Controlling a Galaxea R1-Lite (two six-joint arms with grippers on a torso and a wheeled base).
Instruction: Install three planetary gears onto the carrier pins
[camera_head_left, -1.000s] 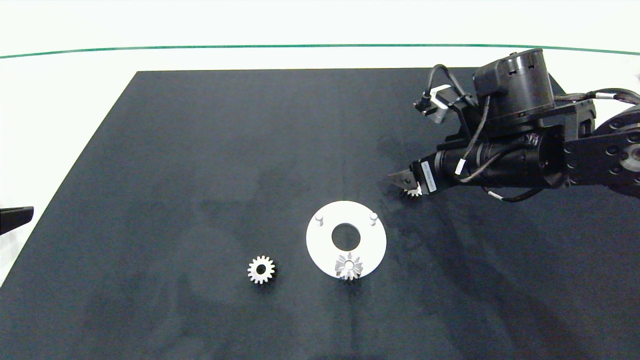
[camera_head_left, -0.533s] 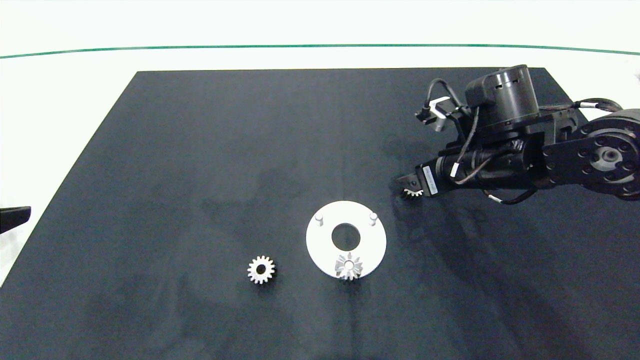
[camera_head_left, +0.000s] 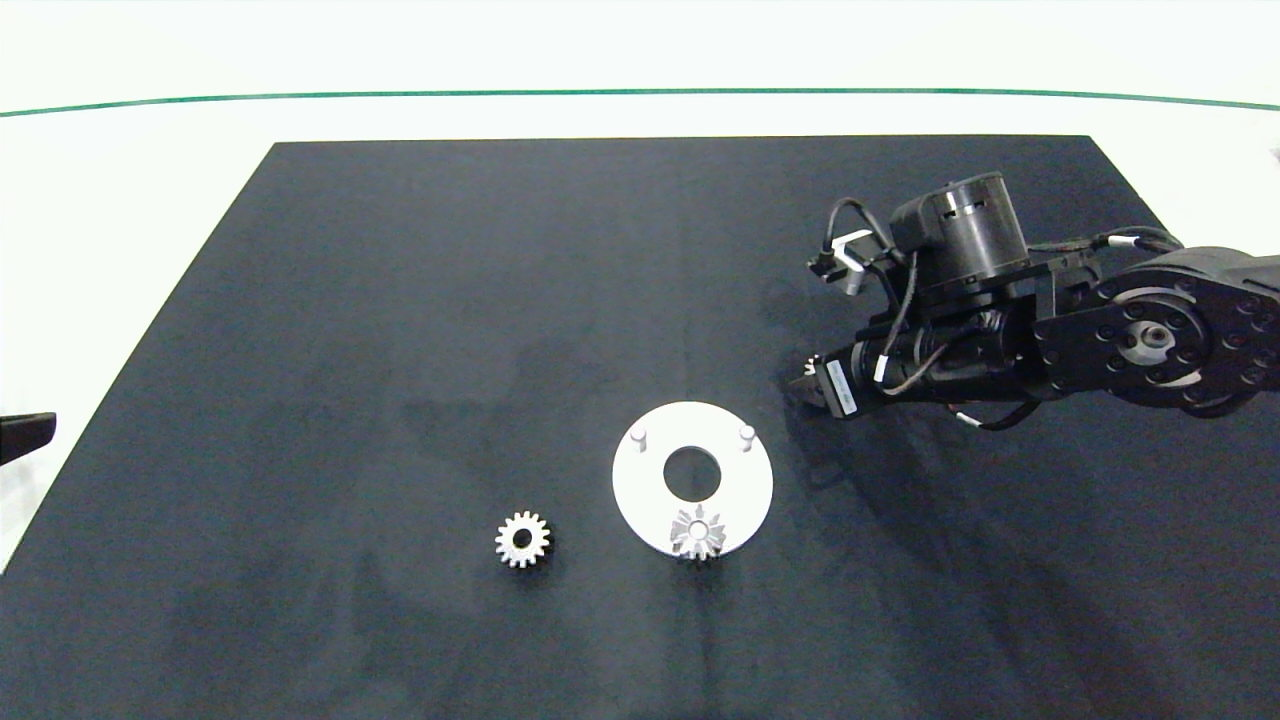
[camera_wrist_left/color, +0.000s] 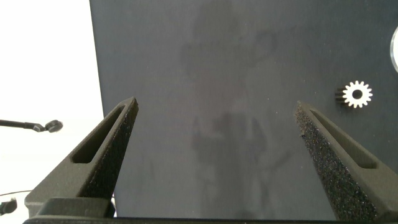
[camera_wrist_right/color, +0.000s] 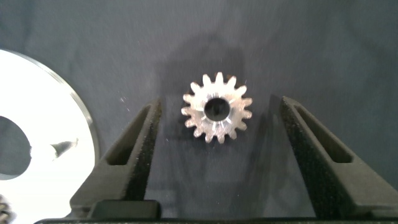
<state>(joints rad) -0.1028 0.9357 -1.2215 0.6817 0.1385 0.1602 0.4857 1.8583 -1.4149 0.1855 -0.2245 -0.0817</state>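
Right gripper (camera_wrist_right/color: 217, 134) straddles a loose gear (camera_wrist_right/color: 216, 116), fingers wide, not yet gripping.

Nearest us, one gear (camera_head_left: 697, 532) already sits on the front pin of the disc (camera_head_left: 640, 485); another gear (camera_head_left: 522, 540) lies flat on the mat (camera_head_left: 450, 300) just left of it. Two rear pins (camera_head_left: 638, 434) (camera_head_left: 746, 432) are bare. Beyond the disc's right edge we have the third gear centred between our open fingers; we should drop low, close evenly on the teeth, keep it level. Left gripper (camera_wrist_left/color: 214, 158) is parked at the mat's left edge, fingers wide, empty.
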